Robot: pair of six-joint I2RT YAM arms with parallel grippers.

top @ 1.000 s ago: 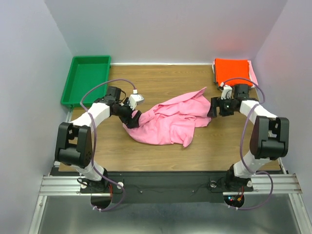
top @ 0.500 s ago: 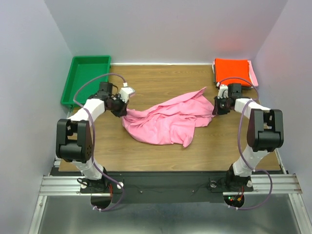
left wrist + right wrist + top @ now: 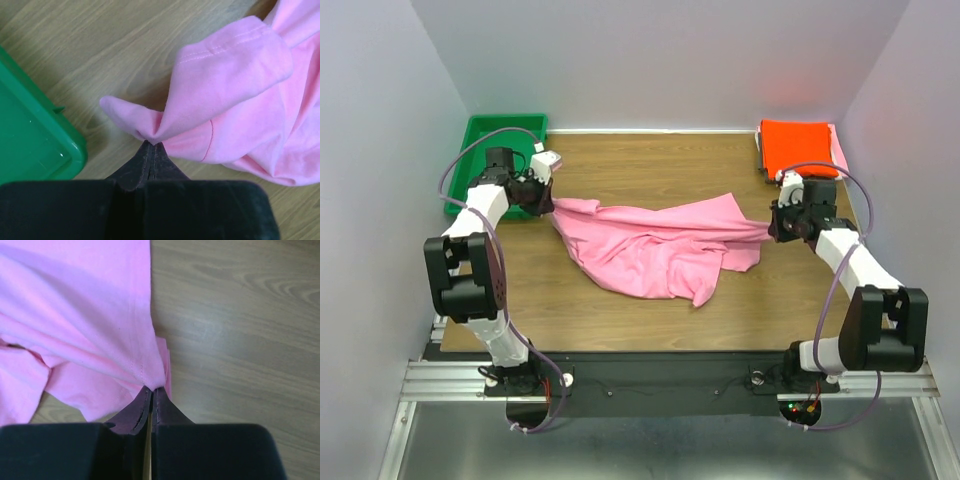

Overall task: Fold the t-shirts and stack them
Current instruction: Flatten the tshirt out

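Observation:
A large bubblegum pink t-shirt [image 3: 655, 245] lies stretched and rumpled across the middle of the wooden table. My left gripper [image 3: 546, 203] is shut on its left end, close to the green tray; the pinched fold [image 3: 150, 132] shows at the fingertips of the left gripper [image 3: 152, 145]. My right gripper [image 3: 772, 228] is shut on the shirt's right edge, and the pink cloth [image 3: 100, 330] bunches at the tips of the right gripper [image 3: 151, 389]. An orange-red t-shirt [image 3: 798, 146] lies folded at the back right corner, on a paler pink one [image 3: 840, 152].
A green plastic tray [image 3: 490, 160] sits at the back left, its corner [image 3: 35, 145] just left of my left gripper. White walls close in the table at the back and on both sides.
Both grippers have shut on the pink t-shirt. The left one pulled its end out left and back toward the tray, the right one drew its edge rightward, so the shirt is spread wider.

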